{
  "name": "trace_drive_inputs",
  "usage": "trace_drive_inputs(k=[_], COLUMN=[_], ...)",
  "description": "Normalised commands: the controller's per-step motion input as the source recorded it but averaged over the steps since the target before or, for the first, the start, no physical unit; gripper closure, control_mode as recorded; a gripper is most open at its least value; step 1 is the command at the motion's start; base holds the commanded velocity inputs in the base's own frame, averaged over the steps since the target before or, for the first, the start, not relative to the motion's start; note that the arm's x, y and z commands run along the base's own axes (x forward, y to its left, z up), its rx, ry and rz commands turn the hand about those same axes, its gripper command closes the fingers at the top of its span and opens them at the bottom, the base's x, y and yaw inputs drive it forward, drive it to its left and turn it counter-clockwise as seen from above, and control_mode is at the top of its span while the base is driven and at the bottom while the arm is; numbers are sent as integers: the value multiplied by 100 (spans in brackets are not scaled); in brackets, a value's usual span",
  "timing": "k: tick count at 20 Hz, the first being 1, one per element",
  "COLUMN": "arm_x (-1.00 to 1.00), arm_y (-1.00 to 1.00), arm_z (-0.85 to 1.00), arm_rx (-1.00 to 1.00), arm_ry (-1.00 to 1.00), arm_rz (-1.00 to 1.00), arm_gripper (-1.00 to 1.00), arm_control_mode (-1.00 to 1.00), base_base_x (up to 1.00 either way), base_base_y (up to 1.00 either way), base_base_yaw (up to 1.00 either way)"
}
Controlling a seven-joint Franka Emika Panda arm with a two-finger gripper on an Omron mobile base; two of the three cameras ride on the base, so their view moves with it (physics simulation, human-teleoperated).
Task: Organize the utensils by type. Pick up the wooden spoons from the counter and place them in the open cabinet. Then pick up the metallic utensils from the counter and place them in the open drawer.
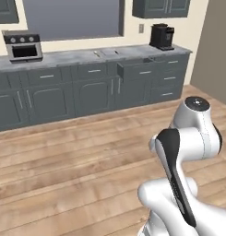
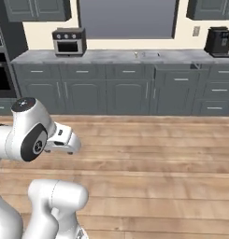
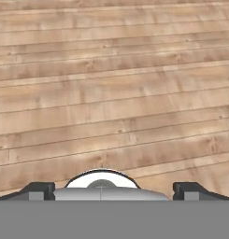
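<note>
The claw [image 3: 109, 191] hangs over bare wood floor [image 3: 111, 93], pointing down at the planks. Its two dark tips sit at opposite sides of the hand view's bottom edge, spread wide, w/ nothing between them but floor. In the right base view the white hand juts out from the arm's wrist, low and well short of the kitchen units.

The counter [image 1: 77, 56] runs along the far wall, well ahead of the claw, across a broad stretch of floor. The drawer [image 1: 135, 69] stands pulled out from the unit row just under the counter edge, ahead of the arm and just right of centre in the left base view; in the right base view it's also right of centre [image 2: 174, 70]. On the counter just behind the drawer lie small pale slivers [image 1: 97, 53], too small to tell if they're spoons or cutlery. A toaster oven [image 1: 23, 46] sits on the counter far off to the left, a black coffee machine [image 1: 161, 36] at the right end. Wall cupboards [image 1: 160, 8] hang above the coffee machine; can't tell if a door is open.
</note>
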Motion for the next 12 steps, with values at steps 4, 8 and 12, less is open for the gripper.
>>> trace_drive_inputs(k=[4,8,12], arm_x=[0,0,0], arm_y=[0,0,0], arm_z=[0,0,0], arm_rx=[0,0,0], arm_ry=[0,0,0], arm_rz=[0,0,0], arm_gripper=[-100,-100,-100], arm_control_mode=[100,100,100], base_base_x=[100,100,100], base_base_y=[0,0,0], base_base_yaw=[-11,-6,-9])
